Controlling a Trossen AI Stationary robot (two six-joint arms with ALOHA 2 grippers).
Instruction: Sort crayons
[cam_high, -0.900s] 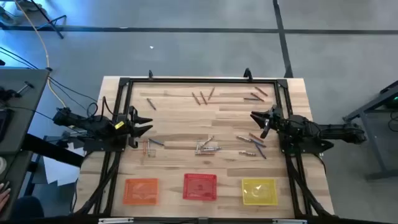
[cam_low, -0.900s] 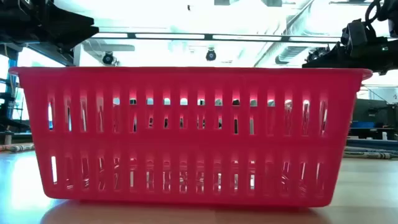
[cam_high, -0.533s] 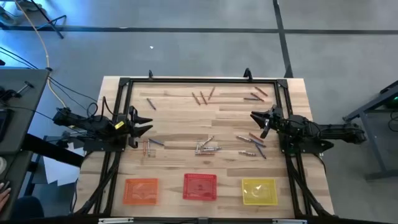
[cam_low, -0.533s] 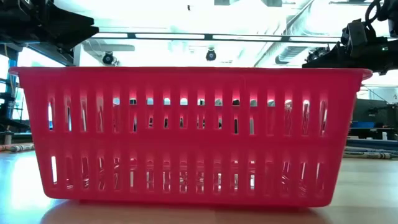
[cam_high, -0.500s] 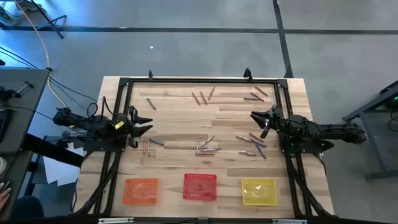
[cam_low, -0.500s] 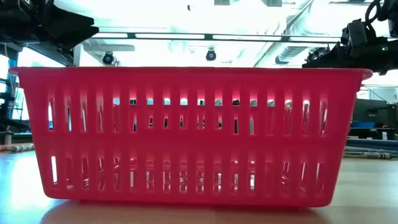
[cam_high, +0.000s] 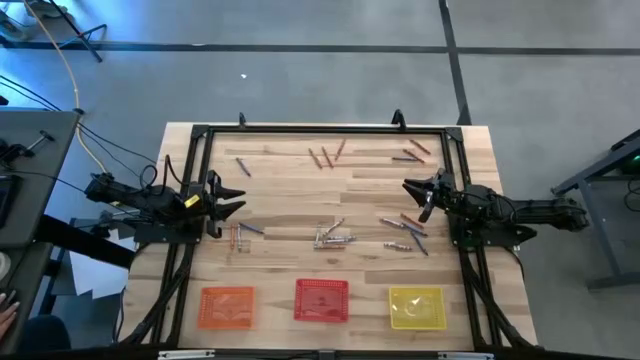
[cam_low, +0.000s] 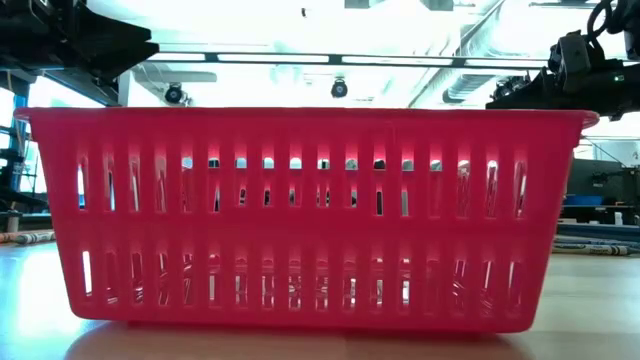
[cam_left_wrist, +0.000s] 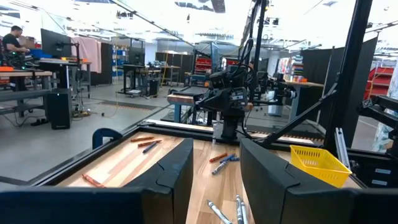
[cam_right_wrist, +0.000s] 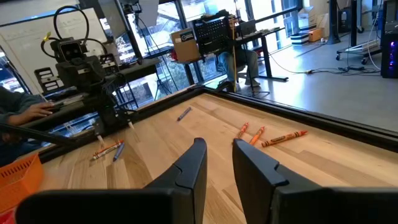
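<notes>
Wood table (matt), glossy plastic red basket.

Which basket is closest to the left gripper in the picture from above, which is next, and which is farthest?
From the left gripper:
1. Orange basket, front left of the table, nearest.
2. Red basket, front middle.
3. Yellow basket, front right, farthest.

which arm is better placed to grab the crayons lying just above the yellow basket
Right. The right tool hangs open beside that crayon cluster, on the same side as the yellow basket. The left tool, also open, sits across the table, nearer the small group of crayons.
</notes>
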